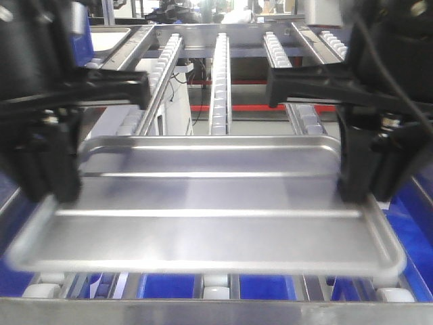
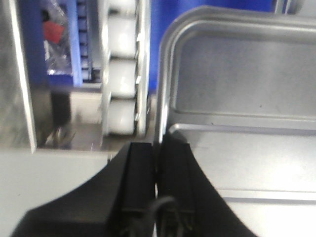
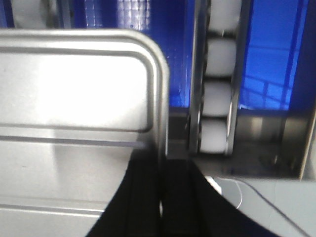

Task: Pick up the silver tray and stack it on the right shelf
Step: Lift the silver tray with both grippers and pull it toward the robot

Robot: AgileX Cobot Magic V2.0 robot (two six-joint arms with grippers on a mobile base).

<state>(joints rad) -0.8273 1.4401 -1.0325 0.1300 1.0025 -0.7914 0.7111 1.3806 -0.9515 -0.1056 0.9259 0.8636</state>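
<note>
clearly the pick-up step is in hand: the silver tray point(image 1: 210, 203) fills the middle of the front view, held level by its two short ends. the left gripper point(image 1: 59, 193) at the left of the frame and the right gripper point(image 1: 357, 193) at the right each grip one end rim. the left wrist view shows that gripper's fingers point(image 2: 143, 173) nearly closed, with the tray's thin raised rim pinched between them. the right wrist view shows the same at the other end, dark fingers point(image 3: 143, 197) closed on the rim near a rounded corner. the tray is over the roller rack in front, whose flat steel lip lies along the bottom of the frame. white rollers point(image 1: 218, 292) sit just under the tray's near edge, and more roller rails reach toward the top. whether the tray touches the rollers i cannot tell, as its edge is blurred. next, i judge, both arms should lift it evenly off the rollers, then carry it together to the right shelf so neither end drags or tips.
</note>
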